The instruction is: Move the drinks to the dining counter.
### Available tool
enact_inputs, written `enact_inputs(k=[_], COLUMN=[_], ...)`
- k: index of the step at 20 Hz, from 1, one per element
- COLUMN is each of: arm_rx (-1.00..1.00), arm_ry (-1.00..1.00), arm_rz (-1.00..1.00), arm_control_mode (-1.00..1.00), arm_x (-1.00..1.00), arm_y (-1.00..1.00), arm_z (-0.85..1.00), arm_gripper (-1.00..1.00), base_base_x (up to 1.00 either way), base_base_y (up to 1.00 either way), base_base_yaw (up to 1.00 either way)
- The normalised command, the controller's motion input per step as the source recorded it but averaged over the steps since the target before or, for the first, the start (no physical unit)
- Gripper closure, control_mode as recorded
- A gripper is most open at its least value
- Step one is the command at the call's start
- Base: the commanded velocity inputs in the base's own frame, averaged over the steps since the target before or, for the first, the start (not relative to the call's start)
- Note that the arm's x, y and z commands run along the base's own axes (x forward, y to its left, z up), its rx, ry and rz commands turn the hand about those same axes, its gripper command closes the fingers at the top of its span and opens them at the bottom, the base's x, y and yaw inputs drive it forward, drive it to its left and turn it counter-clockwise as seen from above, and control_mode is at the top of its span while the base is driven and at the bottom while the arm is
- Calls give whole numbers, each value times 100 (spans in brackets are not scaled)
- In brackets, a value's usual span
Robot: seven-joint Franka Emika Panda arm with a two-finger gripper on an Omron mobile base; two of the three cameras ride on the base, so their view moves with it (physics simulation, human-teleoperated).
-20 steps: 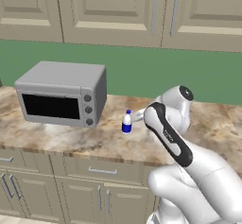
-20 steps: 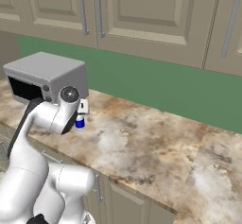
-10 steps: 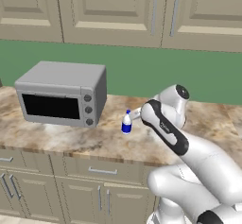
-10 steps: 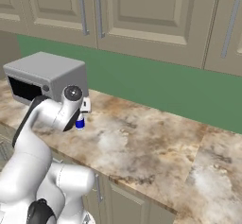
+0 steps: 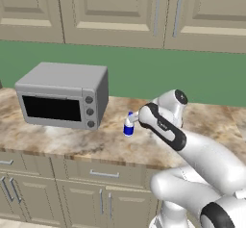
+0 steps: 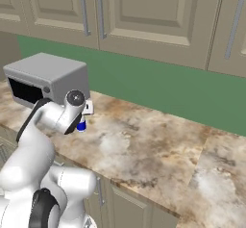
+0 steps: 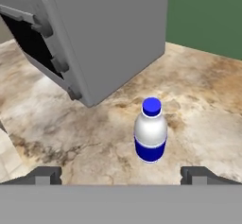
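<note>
The white-and-blue bottle (image 7: 151,132) stands upright on the marbled surface (image 5: 72,140) over the beige cabinet drawers, just to the right of the grey toaster oven (image 5: 62,95) and a little nearer than its side wall. It is not lifted and nothing touches it. The claw (image 7: 123,175) hangs just short of the bottle with its jaws spread wide, one fingertip (image 7: 45,175) on each side of the hand view and the bottle standing between them but farther out, so nothing is held.

As I judge it, the task is at its start for this drink: the approach is nearly made, but the grasp, the lift and the carry to the dining counter are all left to do. How the other drinks stand cannot be judged from here.

The bottle has a blue cap, a white shoulder and a plain blue band round its lower half; no brand, label text or lettering can be read on it. The toaster oven shows three round knobs (image 5: 88,111) beside its dark door, with no legible markings.
</note>
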Motion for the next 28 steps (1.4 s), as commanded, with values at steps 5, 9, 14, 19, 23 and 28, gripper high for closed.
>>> enact_inputs(k=[5, 9, 14, 19, 23, 28], arm_rx=[0, 0, 0, 0, 0, 0], arm_ry=[0, 0, 0, 0, 0, 0], arm_rz=[0, 0, 0, 0, 0, 0], arm_control_mode=[-100, -100, -100, -100, -100, -100], arm_x=[18, 24, 19, 20, 21, 22], arm_y=[0, 1, 0, 0, 2, 6], arm_z=[-16, 0, -1, -21, -23, -18], arm_gripper=[-100, -100, -100, -100, -100, -100], base_base_x=[0, 0, 0, 0, 0, 0], base_base_y=[0, 0, 0, 0, 0, 0], base_base_yaw=[0, 0, 0, 0, 0, 0])
